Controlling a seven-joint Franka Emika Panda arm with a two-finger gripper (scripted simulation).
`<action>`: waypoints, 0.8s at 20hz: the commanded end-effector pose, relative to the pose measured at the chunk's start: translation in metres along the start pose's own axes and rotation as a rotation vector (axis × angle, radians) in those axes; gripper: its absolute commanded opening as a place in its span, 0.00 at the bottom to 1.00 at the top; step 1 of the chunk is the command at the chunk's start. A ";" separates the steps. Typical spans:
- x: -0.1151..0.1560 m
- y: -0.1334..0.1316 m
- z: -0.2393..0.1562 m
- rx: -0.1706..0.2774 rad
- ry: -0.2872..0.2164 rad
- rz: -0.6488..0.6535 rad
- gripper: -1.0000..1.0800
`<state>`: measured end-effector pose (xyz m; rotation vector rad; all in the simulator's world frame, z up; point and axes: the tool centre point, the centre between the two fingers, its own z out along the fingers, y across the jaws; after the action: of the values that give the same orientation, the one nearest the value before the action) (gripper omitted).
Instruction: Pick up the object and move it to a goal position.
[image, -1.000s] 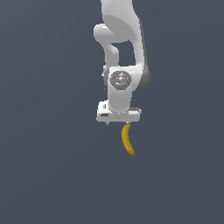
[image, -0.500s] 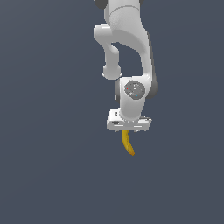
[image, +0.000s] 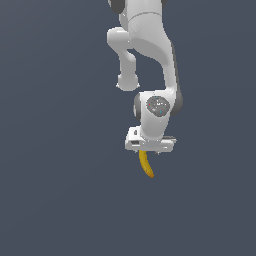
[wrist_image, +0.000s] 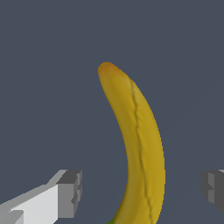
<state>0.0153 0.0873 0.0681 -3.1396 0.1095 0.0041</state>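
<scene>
Gripper (wrist_image: 140, 188) with jaws set wide apart, straddling the banana (wrist_image: 140, 148) without contact, banana curved, yellow, ridged seam along its length, orange-brown far end, greenish near end, long axis running outward from beneath the wrist, lying on dark grey surface (image: 60, 200).

banana (wrist_image: 142, 148) lies between the gripper (wrist_image: 142, 192) fingers (wrist_image: 70, 192) — touching neither.

Banana (wrist_image: 142, 148) stem end cut off; tool (image: 149, 148) hides its top.
</scene>
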 end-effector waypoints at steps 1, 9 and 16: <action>0.000 0.000 0.004 0.000 0.000 0.000 0.96; -0.001 0.000 0.040 0.000 0.002 0.002 0.96; 0.001 -0.001 0.050 0.000 0.002 0.003 0.00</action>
<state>0.0156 0.0865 0.0193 -3.1406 0.1165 0.0016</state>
